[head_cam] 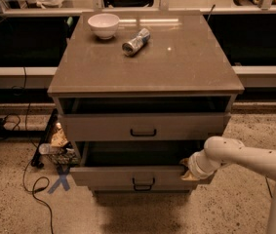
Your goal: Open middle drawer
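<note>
The grey cabinet [145, 77] shows two drawers. The upper drawer [143, 126] has a small black bar handle and stands slightly out, with a dark gap behind its face. Below it, the middle drawer [128, 176] is pulled out towards me, its dark inside showing and its black handle [143, 183] on the front face. My gripper [188, 169], at the end of the white arm [245, 155] coming in from the right, is at the right end of this drawer's front panel, against its top edge. Any drawer below is hidden.
On the cabinet top are a white bowl [103, 24] and a crushed can [135, 41] lying on its side. Left of the cabinet on the floor are a small bin of rubbish [57, 147], cables [32, 179] and a blue X mark [60, 183]. Shelving runs behind the cabinet.
</note>
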